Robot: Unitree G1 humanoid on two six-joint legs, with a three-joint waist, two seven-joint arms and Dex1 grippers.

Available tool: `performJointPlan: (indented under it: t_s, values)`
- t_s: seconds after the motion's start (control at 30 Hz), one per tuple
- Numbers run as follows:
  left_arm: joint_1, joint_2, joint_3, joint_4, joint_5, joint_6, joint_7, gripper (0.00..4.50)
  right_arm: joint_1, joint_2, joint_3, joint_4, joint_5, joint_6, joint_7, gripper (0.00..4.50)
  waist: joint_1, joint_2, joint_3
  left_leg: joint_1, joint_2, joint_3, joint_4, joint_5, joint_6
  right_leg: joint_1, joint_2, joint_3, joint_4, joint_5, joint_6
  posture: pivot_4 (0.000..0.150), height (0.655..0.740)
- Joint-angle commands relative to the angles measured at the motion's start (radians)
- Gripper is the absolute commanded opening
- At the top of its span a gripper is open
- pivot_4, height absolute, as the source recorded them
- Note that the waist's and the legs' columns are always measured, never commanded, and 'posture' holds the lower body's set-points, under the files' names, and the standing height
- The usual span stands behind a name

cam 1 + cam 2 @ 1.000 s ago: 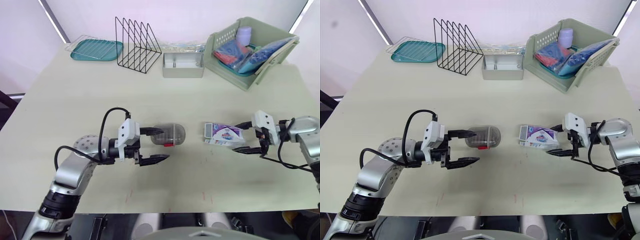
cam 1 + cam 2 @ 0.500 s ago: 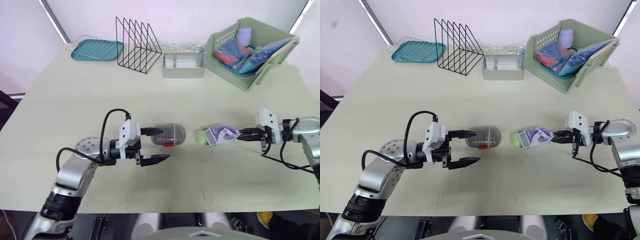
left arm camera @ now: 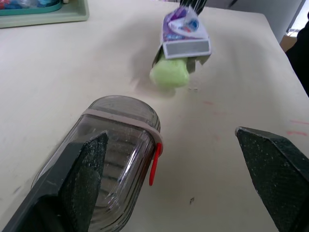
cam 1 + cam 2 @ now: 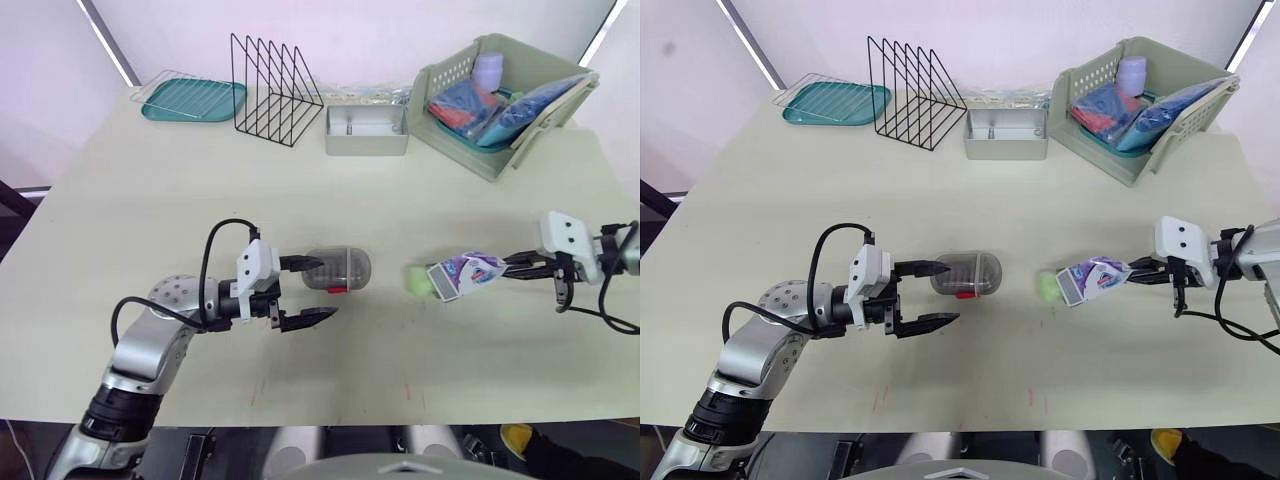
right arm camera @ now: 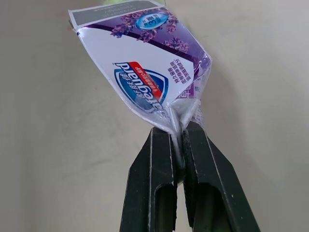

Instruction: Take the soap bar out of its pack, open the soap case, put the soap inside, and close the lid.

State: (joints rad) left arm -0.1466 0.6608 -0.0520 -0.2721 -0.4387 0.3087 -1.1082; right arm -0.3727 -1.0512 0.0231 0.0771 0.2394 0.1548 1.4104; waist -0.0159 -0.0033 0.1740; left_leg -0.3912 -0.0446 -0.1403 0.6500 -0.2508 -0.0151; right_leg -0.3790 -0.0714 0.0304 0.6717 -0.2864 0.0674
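My right gripper [image 5: 177, 133] is shut on the crimped end of the purple-and-white soap pack [image 4: 468, 274], holding it tilted off the table. A pale green soap bar [image 4: 417, 280] pokes out of the pack's open end [image 3: 185, 47] and rests on the table. The clear, smoke-tinted soap case [image 4: 337, 269] with a red latch lies closed on its side at the table's middle. My left gripper [image 4: 312, 291] stands open beside it, one finger [image 3: 84, 176] above the case's near end and the other finger [image 3: 275, 174] well apart.
At the back stand a teal tray [image 4: 192, 100], a black wire rack [image 4: 275, 90], a grey metal box [image 4: 366, 131] and a green basket [image 4: 500, 95] with packets. The table's front edge lies close below both arms.
My right gripper shut on the pack's end, lifted it and drew it to the right. The green soap slid out of the open end. The left arm stayed put.
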Motion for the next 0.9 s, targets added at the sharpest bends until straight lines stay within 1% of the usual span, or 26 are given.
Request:
performJointPlan:
  t_s: [0.03, 0.13, 0.27, 0.5, 0.63, 0.8, 0.9]
  values:
    - [-0.006, 0.005, 0.01, 0.001, -0.003, -0.023, -0.007, 4.5, 0.006, -0.033, -0.032, -0.066, -0.012, 0.023, -0.029, 0.04, 0.0, 0.0, 0.0, 0.0, 0.0, 0.0, 0.0, 0.0, 0.0, 0.0, 0.0, 0.0, 0.0, 0.0, 0.0, 0.15, 0.74]
    - [-0.011, 0.004, 0.005, 0.005, -0.002, -0.025, -0.01, 4.5, 0.01, -0.039, -0.025, -0.095, -0.042, 0.033, -0.069, 0.04, 0.001, 0.0, 0.0, 0.0, 0.0, 0.0, 0.0, 0.0, 0.0, 0.0, 0.0, 0.0, 0.0, 0.0, 0.0, 0.15, 0.74]
    - [-0.014, 0.005, 0.004, 0.007, -0.002, -0.025, -0.013, 4.5, 0.02, -0.053, -0.022, -0.128, -0.065, 0.029, -0.078, 0.04, 0.002, 0.0, 0.0, 0.0, 0.0, 0.0, 0.0, 0.0, 0.0, 0.0, 0.0, 0.0, 0.0, 0.0, 0.0, 0.15, 0.74]
    - [-0.017, 0.006, 0.002, 0.009, -0.002, -0.025, -0.02, 4.5, 0.014, -0.096, -0.027, -0.114, -0.086, -0.035, -0.042, 0.04, 0.001, 0.0, 0.0, 0.0, 0.0, 0.0, 0.0, 0.0, 0.0, 0.0, 0.0, 0.0, 0.0, 0.0, 0.0, 0.15, 0.74]
    - [-0.021, 0.004, -0.002, 0.009, -0.002, -0.027, -0.028, 4.5, -0.004, -0.129, -0.031, -0.063, -0.098, -0.092, -0.018, 0.04, 0.001, 0.0, 0.0, 0.0, 0.0, 0.0, 0.0, 0.0, 0.0, 0.0, 0.0, 0.0, 0.0, 0.0, 0.0, 0.15, 0.74]
    - [-0.022, 0.005, -0.002, 0.005, -0.005, -0.024, -0.037, 4.5, -0.029, -0.168, -0.05, 0.047, -0.091, -0.156, 0.023, 0.04, 0.001, 0.0, 0.0, 0.0, 0.0, 0.0, 0.0, 0.0, 0.0, 0.0, 0.0, 0.0, 0.0, 0.0, 0.0, 0.15, 0.74]
    - [-0.022, 0.007, 0.003, -0.003, -0.012, -0.02, -0.041, 4.5, -0.043, -0.162, -0.082, 0.112, -0.056, -0.13, 0.014, 0.04, 0.001, 0.001, 0.0, 0.0, 0.0, 0.001, 0.0, 0.0, 0.0, 0.0, 0.0, 0.0, -0.001, 0.0, 0.0, 0.15, 0.74]
